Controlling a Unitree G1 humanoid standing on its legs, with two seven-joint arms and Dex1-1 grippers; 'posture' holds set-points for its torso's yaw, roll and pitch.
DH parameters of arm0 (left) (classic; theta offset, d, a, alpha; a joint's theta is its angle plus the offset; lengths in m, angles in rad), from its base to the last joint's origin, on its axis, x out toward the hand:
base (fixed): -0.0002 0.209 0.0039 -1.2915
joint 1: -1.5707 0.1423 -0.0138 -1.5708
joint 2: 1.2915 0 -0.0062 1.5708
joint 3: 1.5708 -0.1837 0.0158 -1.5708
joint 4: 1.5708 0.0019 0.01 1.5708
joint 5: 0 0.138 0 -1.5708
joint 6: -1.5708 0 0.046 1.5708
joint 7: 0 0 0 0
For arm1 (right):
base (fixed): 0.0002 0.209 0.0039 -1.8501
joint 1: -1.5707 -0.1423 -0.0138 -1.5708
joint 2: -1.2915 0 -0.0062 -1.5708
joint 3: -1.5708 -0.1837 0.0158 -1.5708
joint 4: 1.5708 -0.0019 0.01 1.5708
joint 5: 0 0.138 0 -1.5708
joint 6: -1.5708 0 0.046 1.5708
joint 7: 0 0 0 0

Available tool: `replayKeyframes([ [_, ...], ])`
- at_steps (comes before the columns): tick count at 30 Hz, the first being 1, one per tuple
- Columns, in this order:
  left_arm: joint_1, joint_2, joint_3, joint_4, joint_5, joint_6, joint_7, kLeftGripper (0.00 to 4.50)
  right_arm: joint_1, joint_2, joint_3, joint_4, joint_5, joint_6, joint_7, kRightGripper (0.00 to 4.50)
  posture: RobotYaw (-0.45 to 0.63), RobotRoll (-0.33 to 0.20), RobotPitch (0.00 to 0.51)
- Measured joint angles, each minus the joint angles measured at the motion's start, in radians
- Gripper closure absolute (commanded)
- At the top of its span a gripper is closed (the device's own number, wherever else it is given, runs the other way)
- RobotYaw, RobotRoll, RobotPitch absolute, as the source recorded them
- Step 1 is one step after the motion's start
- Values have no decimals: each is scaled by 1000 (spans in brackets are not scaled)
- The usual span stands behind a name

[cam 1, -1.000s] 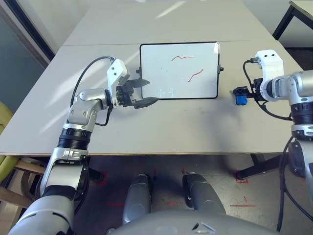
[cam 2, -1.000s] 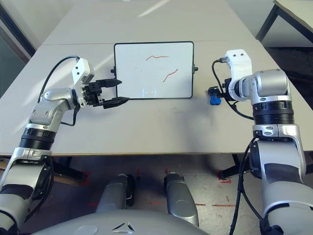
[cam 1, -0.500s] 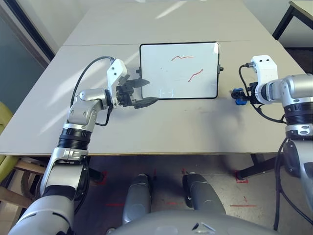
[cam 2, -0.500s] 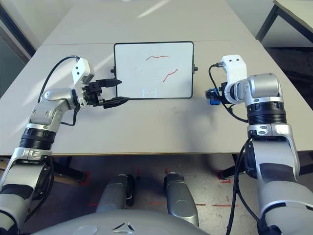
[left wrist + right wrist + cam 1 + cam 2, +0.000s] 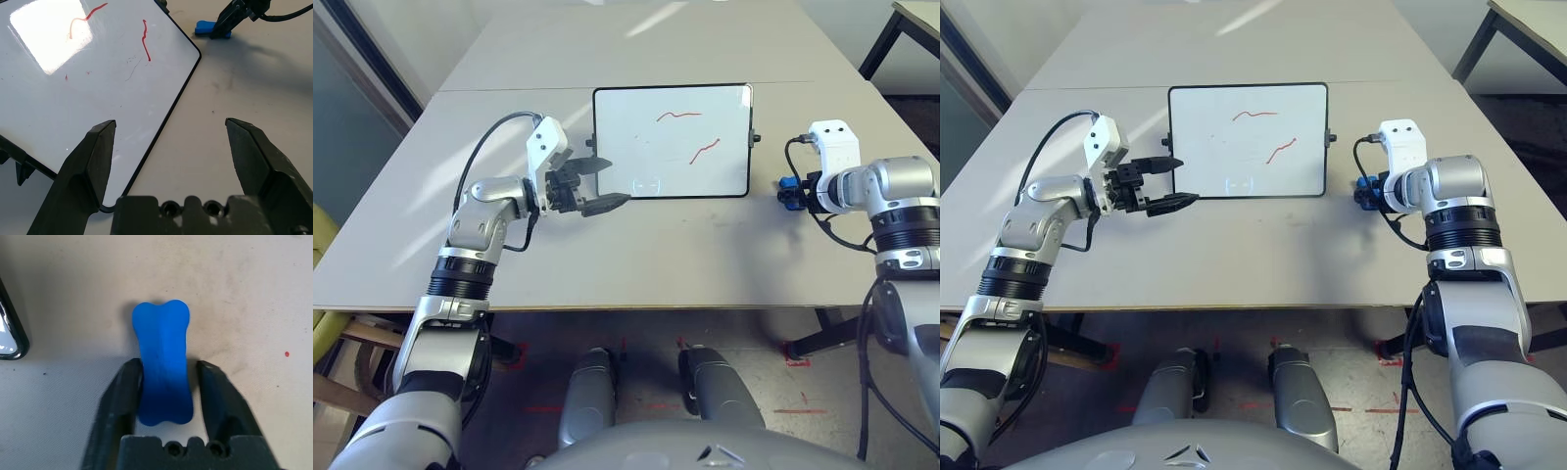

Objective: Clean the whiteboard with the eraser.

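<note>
While the head camera looks down, the whiteboard [image 5: 672,140] lies flat on the pale surface [image 5: 636,240], two red squiggles [image 5: 692,134] on its glossy face. The left gripper [image 5: 597,185] hangs just off the board's near left corner, fingers spread wide, one over the board's edge and one over bare surface. Over on the other side, the right gripper [image 5: 786,191] sits just past the board's right short side, and the eraser [image 5: 787,186] shows as a blue speck between its fingers. Now the left wrist view: both black fingers [image 5: 83,169] stand far apart, the board's rounded corner lying between them, one fingertip over white board, the other over bare surface; far beyond the fingertips the eraser [image 5: 208,28] rests on the surface with the right gripper [image 5: 234,14] on it. And the right wrist view: the eraser [image 5: 163,373] stands between the two fingers [image 5: 120,404], not yet closed on its pinched waist, its far end poking out past the tips, the board's black frame [image 5: 11,330] off to one side.
</note>
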Motion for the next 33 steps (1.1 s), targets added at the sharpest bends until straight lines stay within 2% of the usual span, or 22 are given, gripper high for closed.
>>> replayKeyframes([
  [2, 0, 0, 0, 0, 0, 0, 1, 0, -3, 0, 0, 0, -2, -3, 1, 3861, -186, 0, 92],
  [4, 0, 0, 0, 0, 0, 0, 3, 0, -3, 0, 0, 1, -6, -6, 1, 4083, -187, 0, 93],
  [10, 0, 0, 0, -1, 0, 1, 7, 0, -2, -4, 25, 1, -14, -31, 17, 4083, -189, 0, 96],
  [17, 0, 1, 5, -1, -2, 1, 11, 0, 5, -78, 141, -99, -56, -155, 136, 4083, -195, 0, 97],
  [23, 0, 25, 22, 0, -3, 2, 13, 0, 5, -212, 316, -263, -223, -368, 213, 4083, -195, 0, 97],
  [28, -1, 26, 24, 0, -4, 2, 13, 0, -12, -246, 425, -353, -348, -503, 294, 4083, -200, 0, 97],
  [33, -3, 26, 25, 2, -4, 2, 13, 0, -73, -250, 498, -358, -452, -628, 374, 4083, -204, 0, 92],
])
